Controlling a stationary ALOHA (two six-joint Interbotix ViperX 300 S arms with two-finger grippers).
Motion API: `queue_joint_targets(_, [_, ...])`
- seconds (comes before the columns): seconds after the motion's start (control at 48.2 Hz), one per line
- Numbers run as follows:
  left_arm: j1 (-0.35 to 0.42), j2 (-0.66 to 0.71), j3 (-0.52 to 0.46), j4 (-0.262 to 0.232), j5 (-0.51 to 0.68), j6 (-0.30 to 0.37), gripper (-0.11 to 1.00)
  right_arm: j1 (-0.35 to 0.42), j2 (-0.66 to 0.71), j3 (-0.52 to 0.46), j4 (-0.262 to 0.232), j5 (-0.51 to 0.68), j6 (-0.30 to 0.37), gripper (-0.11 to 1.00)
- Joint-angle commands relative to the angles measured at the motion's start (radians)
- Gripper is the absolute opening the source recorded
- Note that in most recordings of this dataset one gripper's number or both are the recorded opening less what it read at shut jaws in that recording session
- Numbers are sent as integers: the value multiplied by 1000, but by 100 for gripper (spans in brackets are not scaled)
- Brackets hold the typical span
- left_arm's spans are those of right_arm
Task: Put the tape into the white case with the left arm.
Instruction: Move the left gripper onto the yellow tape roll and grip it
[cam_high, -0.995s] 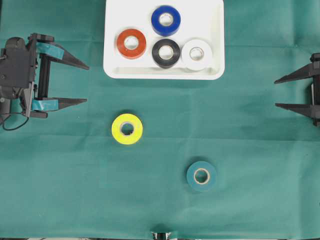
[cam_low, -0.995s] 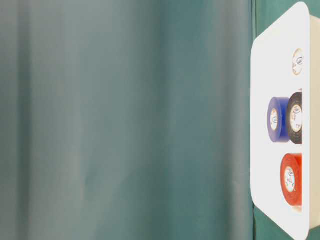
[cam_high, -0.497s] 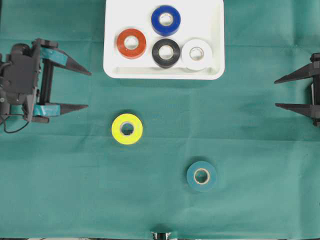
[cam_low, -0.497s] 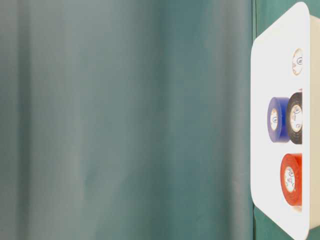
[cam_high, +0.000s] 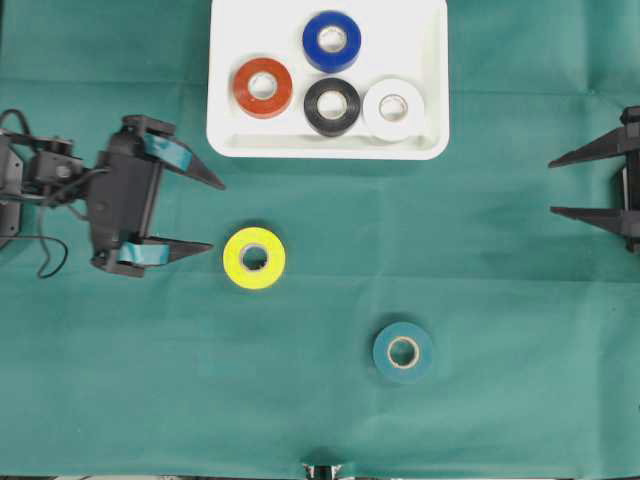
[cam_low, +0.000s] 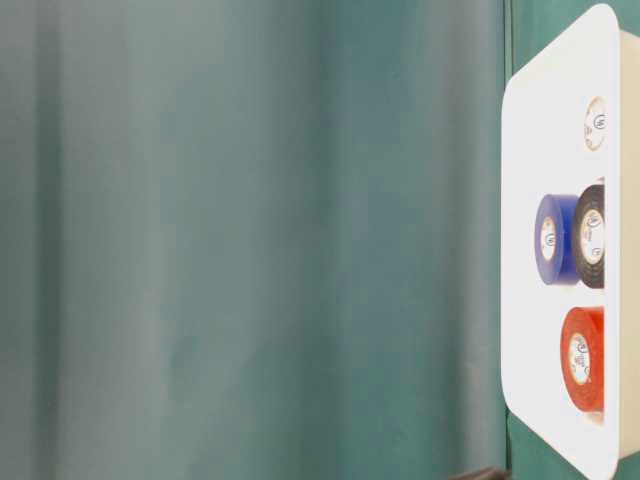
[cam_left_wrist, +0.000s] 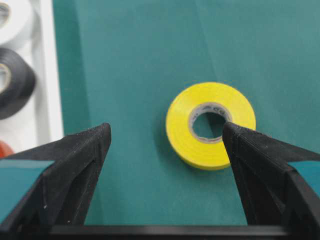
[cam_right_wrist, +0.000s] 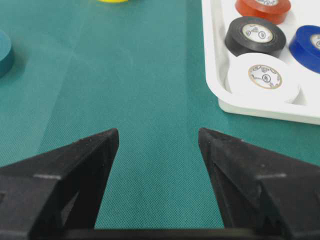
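Green cloth (cam_high: 150, 400) is covering the whole table, and everything is sitting on it. At the top middle of the overhead view the white case (cam_high: 228, 40) is lying flat. Four rolls are resting inside it: a blue roll (cam_high: 332, 40) at the top, a red roll (cam_high: 263, 87) on the left, a black roll (cam_high: 332, 106) in the middle and a white roll (cam_high: 393, 108) on the right. The black and white rolls are touching.

On the left side the left arm (cam_high: 120, 195) is reaching in, and the left gripper (cam_high: 212, 213) is pointing toward the middle with its jaws spread wide and nothing between them. The yellow tape (cam_high: 254, 258) is lying flat on the cloth just right of the lower fingertip, below the case and apart from it. In the left wrist view the yellow tape (cam_left_wrist: 211, 125) is sitting near the right finger, and that tip is covering a bit of its edge. Nothing is lying between the yellow tape and the case.

At the right edge the right gripper (cam_high: 552, 186) is being cut off by the frame, with its jaws spread and empty too.

A teal roll (cam_high: 403, 351) is lying alone at the lower right.

Small round labels inside the rolls are too tiny to read.
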Motion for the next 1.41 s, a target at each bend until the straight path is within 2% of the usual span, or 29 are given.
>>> queue_joint_targets(0.0, [-6, 35, -46, -3, -8, -2, 92, 0, 6, -9, 0, -11, 2, 98])
queue_joint_targets(0.622, [-2, 279, -172, 0, -8, 12, 92, 0, 6, -11, -2, -11, 2, 98])
queue_joint_targets(1.389, [26, 414, -213, 2, -6, 14, 92, 0, 6, -11, -2, -11, 2, 98])
